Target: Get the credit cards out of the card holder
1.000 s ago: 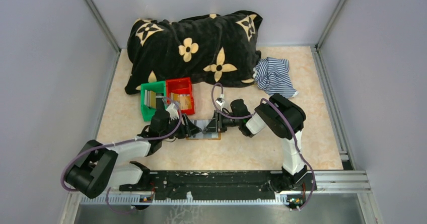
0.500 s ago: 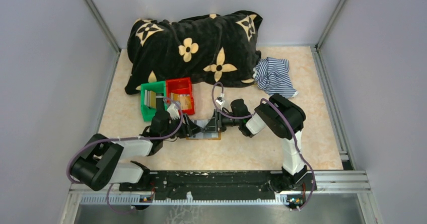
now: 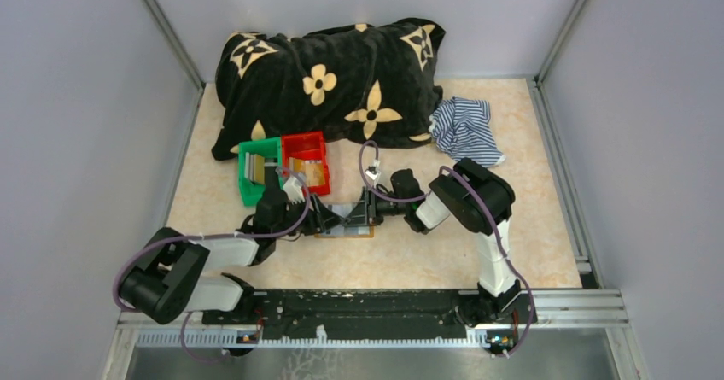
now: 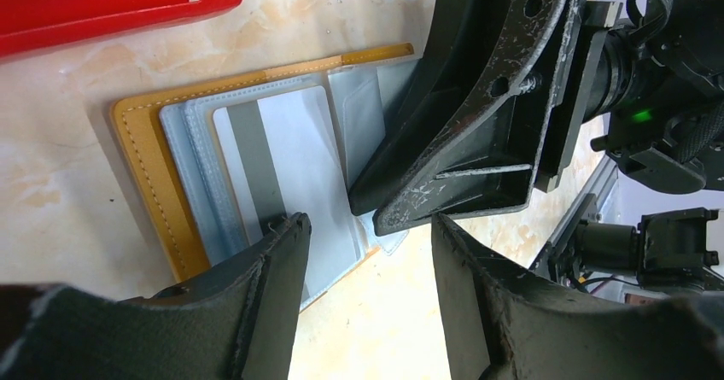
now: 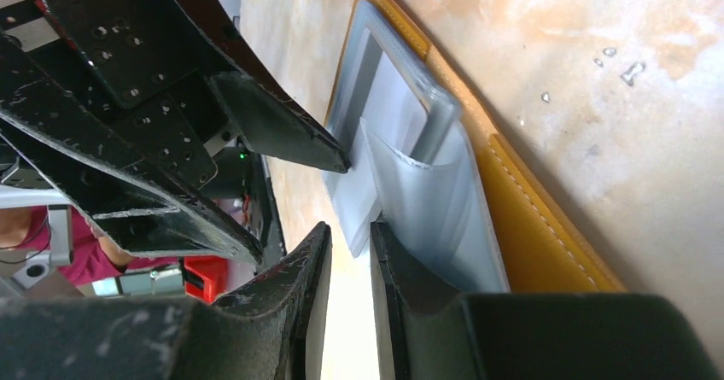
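The card holder (image 3: 346, 225) lies open and flat on the table, tan-orange (image 4: 149, 171) with grey-blue pocket panels (image 5: 444, 209). A whitish credit card (image 4: 286, 162) with a grey stripe sits in its left panel. My left gripper (image 4: 367, 226) is open, with one finger (image 4: 282, 252) resting on that panel's near edge and bare table in the gap. My right gripper (image 5: 350, 233) comes from the other side. Its jaws stand a narrow gap apart with nothing between them, and one finger (image 5: 401, 269) lies on the pocket panel. A pale card edge (image 5: 363, 196) pokes out just ahead of them.
A green bin (image 3: 249, 188) and a red bin (image 3: 303, 145) stand just behind the left gripper, with flat pieces inside. A black flowered cushion (image 3: 329, 77) fills the back and a striped cloth (image 3: 465, 128) lies back right. The arms' base rail (image 3: 367, 303) runs along the near edge.
The left arm's rear link has swung slightly right and the right arm's elbow has shifted a little left. Both grippers stay at the card holder.
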Robot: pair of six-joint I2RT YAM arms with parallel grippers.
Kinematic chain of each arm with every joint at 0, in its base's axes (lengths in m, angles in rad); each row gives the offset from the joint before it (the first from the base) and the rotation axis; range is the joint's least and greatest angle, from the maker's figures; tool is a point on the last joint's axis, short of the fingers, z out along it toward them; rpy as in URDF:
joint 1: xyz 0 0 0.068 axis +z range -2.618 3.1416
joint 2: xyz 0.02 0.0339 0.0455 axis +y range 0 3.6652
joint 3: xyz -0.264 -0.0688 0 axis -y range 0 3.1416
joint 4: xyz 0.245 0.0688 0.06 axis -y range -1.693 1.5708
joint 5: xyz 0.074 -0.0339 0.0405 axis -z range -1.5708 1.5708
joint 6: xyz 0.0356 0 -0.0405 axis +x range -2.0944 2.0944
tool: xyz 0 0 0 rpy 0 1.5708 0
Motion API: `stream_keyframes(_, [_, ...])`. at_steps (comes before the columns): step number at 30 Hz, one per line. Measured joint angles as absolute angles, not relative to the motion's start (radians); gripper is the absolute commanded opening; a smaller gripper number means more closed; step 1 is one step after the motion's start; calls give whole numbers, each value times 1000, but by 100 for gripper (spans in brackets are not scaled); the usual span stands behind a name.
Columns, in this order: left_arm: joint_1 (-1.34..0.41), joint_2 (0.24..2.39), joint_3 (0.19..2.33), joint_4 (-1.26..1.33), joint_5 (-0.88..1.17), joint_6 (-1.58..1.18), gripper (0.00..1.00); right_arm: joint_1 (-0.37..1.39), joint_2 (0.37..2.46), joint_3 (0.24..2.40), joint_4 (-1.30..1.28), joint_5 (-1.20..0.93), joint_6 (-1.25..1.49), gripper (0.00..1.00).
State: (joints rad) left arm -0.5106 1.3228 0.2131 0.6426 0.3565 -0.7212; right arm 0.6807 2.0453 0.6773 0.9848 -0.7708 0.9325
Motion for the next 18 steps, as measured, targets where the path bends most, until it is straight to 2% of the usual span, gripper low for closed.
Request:
stream_keyframes(7, [-511, 1229, 212, 527, 339, -710, 68, 681, 2028, 677, 920, -758, 880, 25])
stream_keyframes(18, [-511, 1116, 222, 363, 297, -679, 72, 682, 2028, 684, 912, -761, 871, 25])
